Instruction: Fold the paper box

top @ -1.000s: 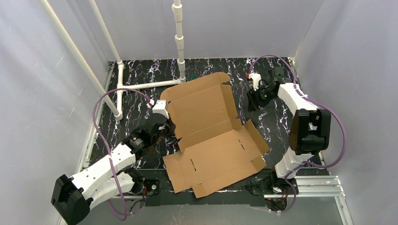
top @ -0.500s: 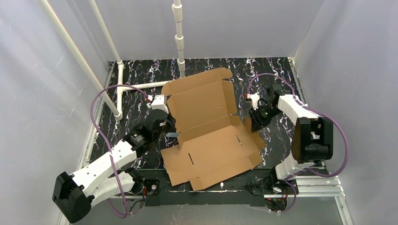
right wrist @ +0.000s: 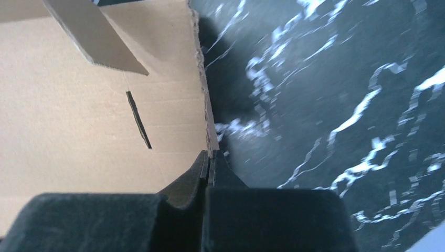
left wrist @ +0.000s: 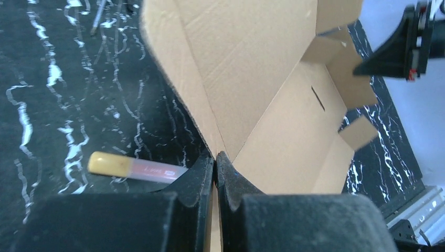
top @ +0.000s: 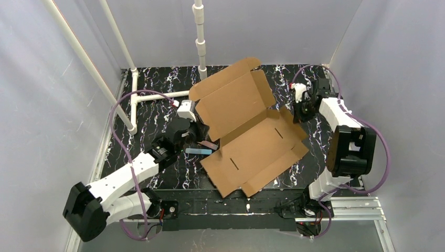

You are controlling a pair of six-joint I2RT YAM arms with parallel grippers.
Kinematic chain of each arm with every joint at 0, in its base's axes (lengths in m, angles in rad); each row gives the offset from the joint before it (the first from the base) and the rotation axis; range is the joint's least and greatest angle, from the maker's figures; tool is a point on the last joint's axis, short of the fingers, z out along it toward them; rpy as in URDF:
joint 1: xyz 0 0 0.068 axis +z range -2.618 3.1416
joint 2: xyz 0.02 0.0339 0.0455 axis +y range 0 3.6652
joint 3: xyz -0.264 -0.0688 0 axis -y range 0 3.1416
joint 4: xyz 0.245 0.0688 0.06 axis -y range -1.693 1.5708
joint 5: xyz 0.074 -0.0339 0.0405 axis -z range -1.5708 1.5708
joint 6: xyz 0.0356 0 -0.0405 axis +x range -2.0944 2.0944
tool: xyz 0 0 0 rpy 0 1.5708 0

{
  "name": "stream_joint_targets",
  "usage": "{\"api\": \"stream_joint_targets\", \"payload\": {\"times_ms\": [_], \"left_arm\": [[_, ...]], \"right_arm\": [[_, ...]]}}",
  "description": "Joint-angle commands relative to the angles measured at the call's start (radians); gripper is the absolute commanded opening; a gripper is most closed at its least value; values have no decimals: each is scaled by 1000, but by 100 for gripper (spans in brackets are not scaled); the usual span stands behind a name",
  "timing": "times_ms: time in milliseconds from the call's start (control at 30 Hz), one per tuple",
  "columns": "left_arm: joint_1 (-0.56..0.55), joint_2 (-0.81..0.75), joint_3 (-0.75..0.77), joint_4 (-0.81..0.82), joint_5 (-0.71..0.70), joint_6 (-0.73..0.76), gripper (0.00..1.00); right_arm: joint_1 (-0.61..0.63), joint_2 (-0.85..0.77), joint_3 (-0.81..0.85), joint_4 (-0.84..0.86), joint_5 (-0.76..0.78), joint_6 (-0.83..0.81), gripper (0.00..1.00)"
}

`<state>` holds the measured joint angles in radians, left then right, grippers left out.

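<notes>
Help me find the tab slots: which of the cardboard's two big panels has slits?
The near panel of the paper box, whose edge the right gripper pinches: two dark slits cut it. The far panel is plain.

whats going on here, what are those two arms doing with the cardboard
Both arms are gripping the paper box, a brown cardboard sheet not yet folded up. The left tool is shut on its left edge and the right tool is shut on its right edge. A marker lies on the table beside the left tool.

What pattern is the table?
The table is black with white marble-like veins, clearest in the right wrist view.
</notes>
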<state>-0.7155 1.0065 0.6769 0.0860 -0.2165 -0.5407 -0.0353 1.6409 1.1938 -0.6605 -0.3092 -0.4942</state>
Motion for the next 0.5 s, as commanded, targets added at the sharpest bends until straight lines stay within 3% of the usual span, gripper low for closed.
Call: {"api": "stream_joint_targets", "payload": {"times_ms": [0,233,467], "left_arm": [[-2,108,6,139,147,35,0],[-1,247,52,234,356,72,0],[-2,211,11,245,352,140,0]], "right_arm": [[-18,74,95,142,-24,6,1],[-18,192,157,194,-74,14,1],[-18,233,179,239,-83,54,1]]}}
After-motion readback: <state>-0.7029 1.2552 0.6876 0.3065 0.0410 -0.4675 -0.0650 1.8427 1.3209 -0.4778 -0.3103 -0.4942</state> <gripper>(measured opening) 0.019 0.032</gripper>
